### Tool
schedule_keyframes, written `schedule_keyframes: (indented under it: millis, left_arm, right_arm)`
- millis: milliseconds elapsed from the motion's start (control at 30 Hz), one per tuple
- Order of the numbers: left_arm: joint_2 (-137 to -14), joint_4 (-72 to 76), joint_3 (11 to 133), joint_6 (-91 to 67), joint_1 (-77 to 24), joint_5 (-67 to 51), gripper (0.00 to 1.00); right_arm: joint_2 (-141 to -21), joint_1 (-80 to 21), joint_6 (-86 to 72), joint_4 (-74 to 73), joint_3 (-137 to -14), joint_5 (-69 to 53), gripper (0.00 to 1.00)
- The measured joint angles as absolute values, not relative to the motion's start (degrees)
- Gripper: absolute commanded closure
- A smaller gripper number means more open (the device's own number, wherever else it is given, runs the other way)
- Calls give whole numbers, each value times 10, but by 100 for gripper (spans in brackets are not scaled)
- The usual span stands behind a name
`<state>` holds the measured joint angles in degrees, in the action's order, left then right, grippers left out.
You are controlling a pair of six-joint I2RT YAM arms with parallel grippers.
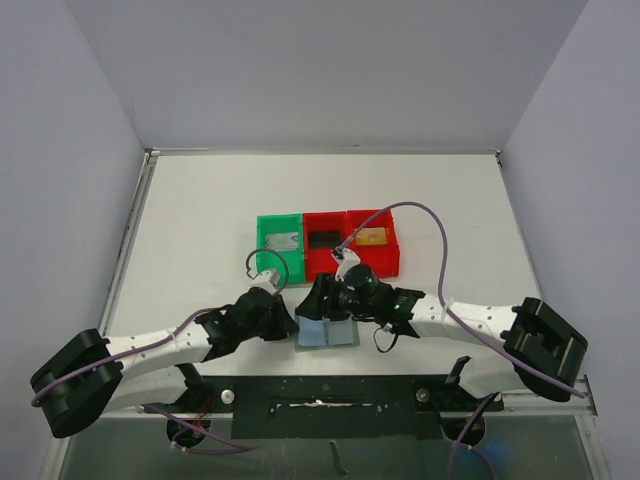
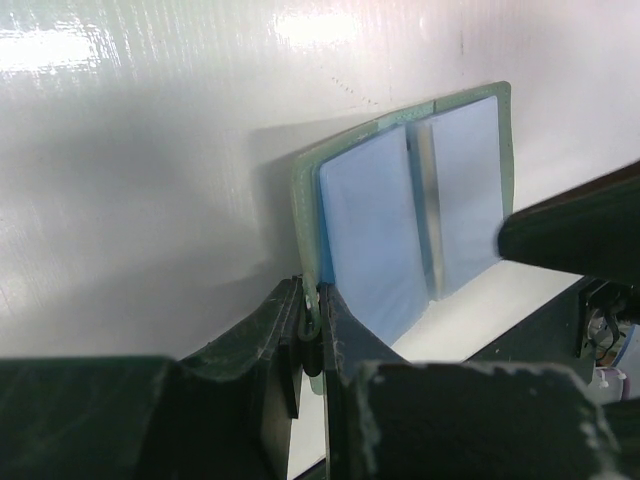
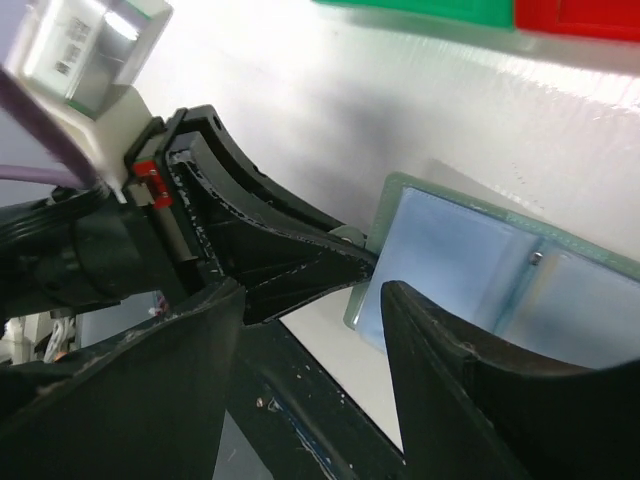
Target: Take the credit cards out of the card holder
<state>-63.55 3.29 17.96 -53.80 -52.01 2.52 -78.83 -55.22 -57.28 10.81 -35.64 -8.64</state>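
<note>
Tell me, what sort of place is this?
Probably a robot test booth: plain walls enclose a white table, a left arm and right arm are bolted at its edge, and coloured bins are lined up.

**A:** so what kind of place is this?

**B:** robot lab rig imo. Plain pale grey partition walls [image 1: 330,70] boxing in a white table [image 1: 200,210], two white-and-black robot arms [image 1: 150,347] bolted to a black metal rail [image 1: 330,395], thin purple cables [image 1: 441,240] hanging loose.

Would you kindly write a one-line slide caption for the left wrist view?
Left gripper clamped on the rim of the open grey-blue plastic card holder, its two pale blue pockets showing.
</note>
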Motion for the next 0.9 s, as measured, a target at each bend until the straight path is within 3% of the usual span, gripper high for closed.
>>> schedule_keyframes:
  millis: [200,400,900]
  left_arm:
    - [-628,33,180,-538,-520,25,100]
    - [-628,33,180,-538,-520,25,100]
    - [-628,33,180,-538,-520,25,100]
  right_arm:
    - [-709,-552,-576,-7,-357,9,42]
    - [-710,-551,-594,-131,-357,75,42]
    - [-787,-552,-601,-147,-362,83,47]
